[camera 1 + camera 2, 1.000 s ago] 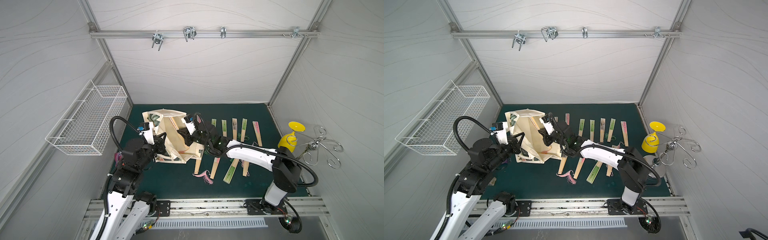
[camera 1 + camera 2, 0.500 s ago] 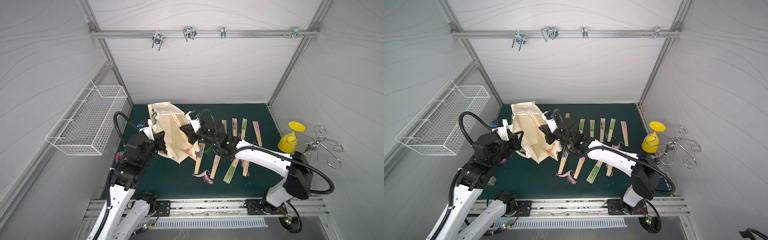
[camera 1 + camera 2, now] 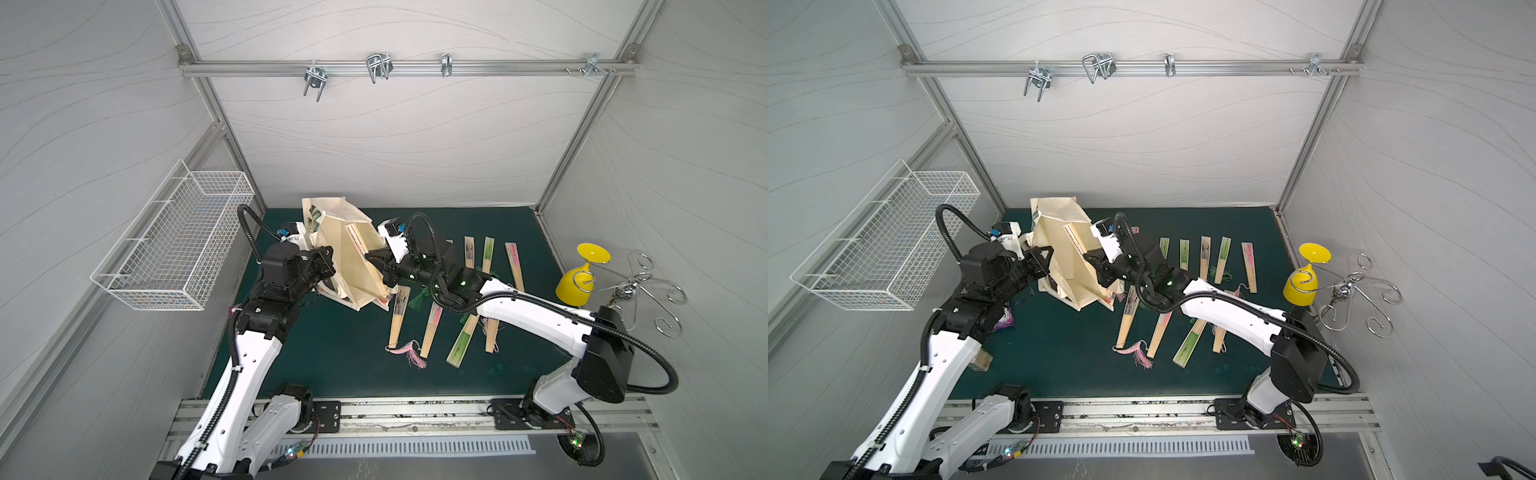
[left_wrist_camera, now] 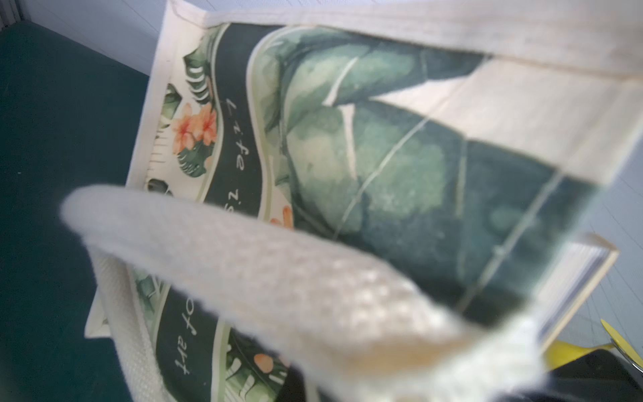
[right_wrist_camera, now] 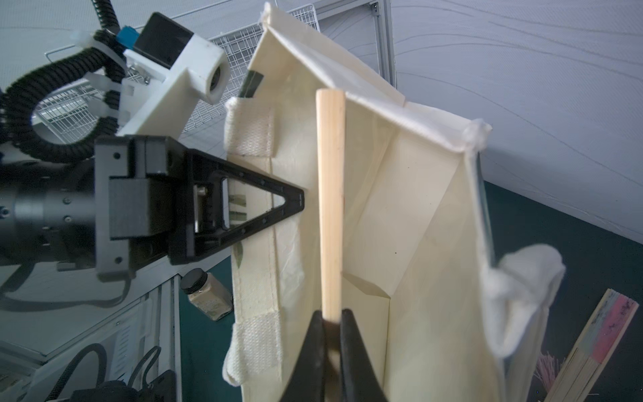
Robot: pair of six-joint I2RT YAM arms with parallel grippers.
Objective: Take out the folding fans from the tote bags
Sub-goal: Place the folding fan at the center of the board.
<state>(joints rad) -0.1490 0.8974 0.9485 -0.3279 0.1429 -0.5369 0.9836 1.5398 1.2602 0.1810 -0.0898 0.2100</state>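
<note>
Right wrist view, nearest first.

1. Right gripper (image 5: 331, 316), black: jaws clamped on the end of one folding fan (image 5: 330, 209), a slim closed stick of pale bamboo. The rest of the fan lies inside the tote bag.
2. Tote bag (image 5: 417, 215), cream canvas, boxy, with woven cream handles and a dark green leaf-printed side. It is tilted between the two grippers.
3. Left gripper (image 5: 300, 202), black, triangular fingers: jaws together, pinching the tote bag's rim between the two stitched handle ends.
4. Small glass jar (image 5: 205, 296), black cap, beige contents. It stands on the mat apart from the tote bag, on the left arm's side.

Both top views, same order.

5. Dark green mat (image 3: 332, 365), under the tote bag.
6. Folding fans (image 3: 432, 330), four closed and slanted in a row beside the tote bag on the right arm's side. One trails a pink tassel.
7. Further row of fans (image 3: 1223, 259), green, pink and black-inked tops. It lies beyond the first row, partly under the right arm.
8. Yellow plastic goblet (image 3: 582, 278), well apart from the tote bag, past the fans.
9. White wire basket (image 3: 178, 245), on the wall on the tote bag's other side.
</note>
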